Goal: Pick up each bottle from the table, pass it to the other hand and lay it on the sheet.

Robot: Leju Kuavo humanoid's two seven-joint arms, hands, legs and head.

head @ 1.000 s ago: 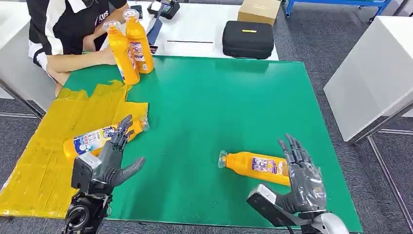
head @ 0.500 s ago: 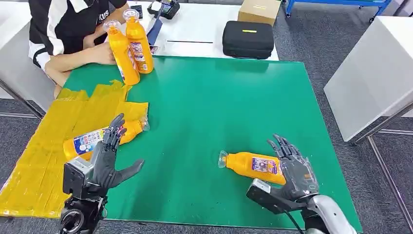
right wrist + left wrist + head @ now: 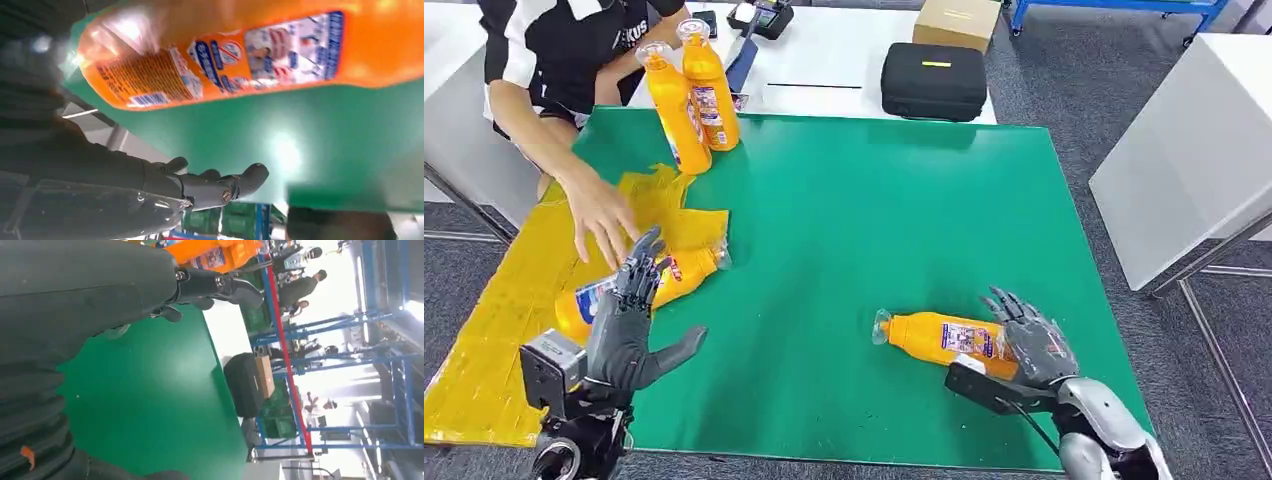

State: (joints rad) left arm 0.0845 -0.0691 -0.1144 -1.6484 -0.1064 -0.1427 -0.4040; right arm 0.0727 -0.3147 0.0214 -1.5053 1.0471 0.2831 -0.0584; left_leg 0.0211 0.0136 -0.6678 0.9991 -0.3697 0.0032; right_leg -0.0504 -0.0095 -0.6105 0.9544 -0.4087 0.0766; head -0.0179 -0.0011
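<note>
Reaching for the lying orange bottle (image 3: 944,340), label up, cap toward the middle of the green table (image 3: 874,200): the step in hand, by my reading.

- Right hand (image 3: 1032,340): at the bottle's base end, fingers spread, nothing yet held; the right wrist view shows the bottle (image 3: 240,55) just beside the open fingers (image 3: 220,187). Whether any finger touches it, I cannot tell.
- Left hand (image 3: 629,325): raised near the yellow sheet (image 3: 504,320), fingers apart, empty.
- Second orange bottle (image 3: 639,285): lying on the sheet's edge, beneath a person's hand (image 3: 604,215).
- Two upright orange bottles (image 3: 692,95): far corner of the table.

Handling advice: wrap the fingers round the bottle's body near its middle, not the rounded base, since it may roll; close firmly before lifting, leaving the cap end free for the left hand to take.
</note>
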